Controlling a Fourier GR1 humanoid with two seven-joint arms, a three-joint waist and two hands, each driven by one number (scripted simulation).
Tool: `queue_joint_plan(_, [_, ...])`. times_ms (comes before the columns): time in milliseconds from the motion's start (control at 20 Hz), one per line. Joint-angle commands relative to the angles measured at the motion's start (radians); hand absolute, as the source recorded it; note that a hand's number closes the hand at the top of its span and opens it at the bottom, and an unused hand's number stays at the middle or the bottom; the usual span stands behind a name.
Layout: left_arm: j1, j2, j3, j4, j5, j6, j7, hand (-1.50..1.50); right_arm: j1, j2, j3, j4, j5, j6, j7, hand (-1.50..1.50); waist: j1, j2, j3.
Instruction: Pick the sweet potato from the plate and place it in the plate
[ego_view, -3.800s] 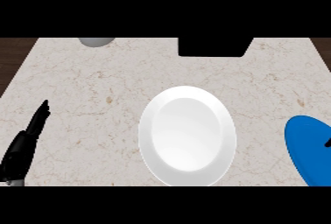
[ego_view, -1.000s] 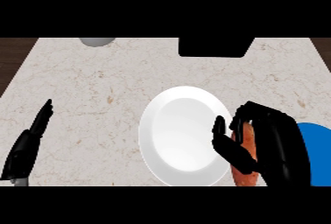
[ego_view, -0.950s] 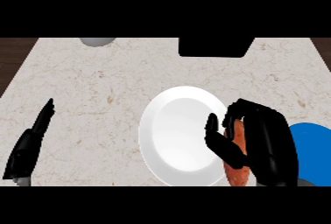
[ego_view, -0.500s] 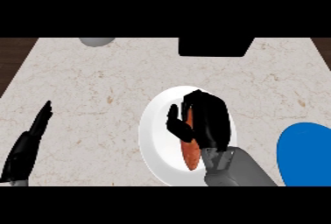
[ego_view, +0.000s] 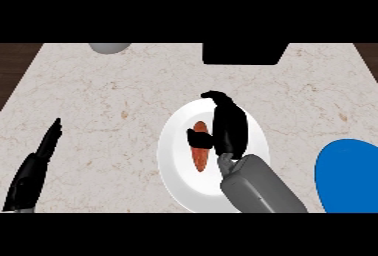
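The orange sweet potato (ego_view: 199, 156) lies lengthwise on the left half of the white plate (ego_view: 177, 175) in the middle of the counter. My right hand (ego_view: 230, 127) is over the plate just right of it. Its fingers point away from me, and the thumb (ego_view: 198, 138) is curled across the potato's upper half. The grey right forearm (ego_view: 258, 187) comes in from the lower edge and hides the plate's lower right part. A blue plate (ego_view: 351, 172) with nothing visible on it lies at the right edge. My left hand (ego_view: 37, 167) rests open at the far left.
A dark box-like object (ego_view: 245, 52) stands at the counter's far edge, behind the white plate. A grey round object (ego_view: 109, 47) shows at the far edge, left of centre. Bare marble counter (ego_view: 111, 115) lies between my left hand and the white plate.
My right hand carried the sweet potato leftward from the blue plate onto the white plate. In the last half second hand and potato shifted slightly left and farther away. The left hand stayed still.
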Motion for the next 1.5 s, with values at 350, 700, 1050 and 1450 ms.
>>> queue_joint_plan(350, [0.021, 0.008, 0.039, -0.016, -0.002, 0.002, -0.004, 0.00, 0.190, -0.024, -0.113, -0.217, 0.054, -0.332, -0.064, -1.50, -0.021, -0.007, 0.001])
queue_joint_plan(700, [0.021, 0.025, 0.074, -0.005, 0.028, -0.032, -0.018, 0.00, 0.441, -0.153, -0.197, -0.539, -0.237, -0.365, -0.276, -1.50, -0.027, -0.005, 0.002])
queue_joint_plan(1050, [0.001, 0.008, 0.065, -0.013, 0.003, -0.029, 0.018, 0.00, 0.707, -0.308, -0.304, -0.664, -0.603, -0.325, -0.694, -1.50, -0.024, -0.004, 0.003])
queue_joint_plan(1450, [0.016, -0.025, 0.056, -0.018, -0.038, -0.013, 0.014, 0.00, 0.935, -0.387, -0.581, -0.683, -0.927, -0.049, -0.965, -1.50, -0.028, -0.005, 0.001])
